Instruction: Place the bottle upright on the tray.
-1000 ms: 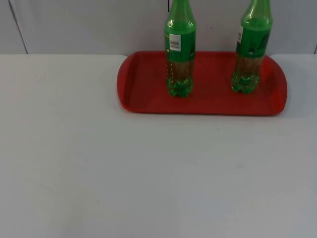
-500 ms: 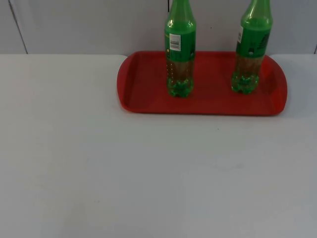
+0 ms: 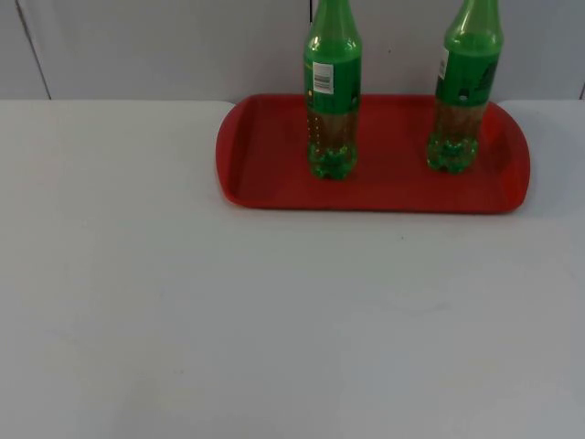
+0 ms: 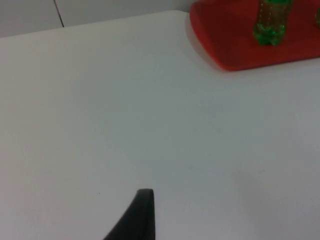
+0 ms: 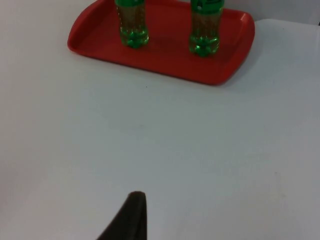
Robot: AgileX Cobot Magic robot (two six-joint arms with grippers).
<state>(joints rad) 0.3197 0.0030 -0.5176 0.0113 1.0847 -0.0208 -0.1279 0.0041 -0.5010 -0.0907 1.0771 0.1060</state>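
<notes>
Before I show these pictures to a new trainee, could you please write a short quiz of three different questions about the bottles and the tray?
1. True or false: both bottles lie on their sides.
2. How many green bottles are on the red tray?
3. Which bottle shows a white barcode label: A) the left bottle, B) the right bottle?

Key: 1. False, both stand upright. 2. Two. 3. A.

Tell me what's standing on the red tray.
Two green plastic bottles stand upright on the red plastic tray: left bottle and right bottle. Their caps are cut off from sight.
</notes>
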